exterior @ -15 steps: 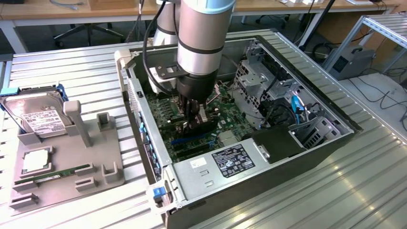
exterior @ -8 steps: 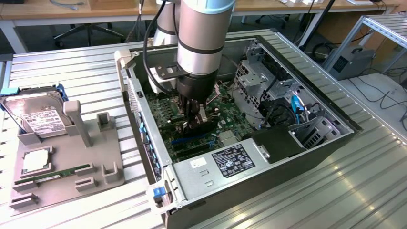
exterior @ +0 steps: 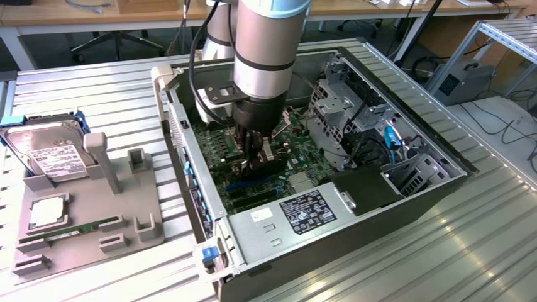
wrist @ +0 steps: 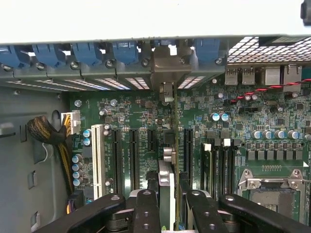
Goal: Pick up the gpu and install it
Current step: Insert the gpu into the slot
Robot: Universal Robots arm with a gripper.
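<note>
The gpu (wrist: 167, 194) stands on edge inside the open computer case (exterior: 419, 189), directly over the motherboard (wrist: 146, 121), its silver end bracket (wrist: 166, 73) against the case's rear slot wall. The pincer (wrist: 170, 206) is clenched on the card's upper edge, one black finger (wrist: 146, 208) on each side. In the exterior view the arm (exterior: 264, 56) reaches straight down into the case. On the counter (exterior: 470, 251), at the exterior view's left, a grey fixture (exterior: 75, 233) carries a hard drive (exterior: 50, 154) and a memory stick (exterior: 71, 229).
</note>
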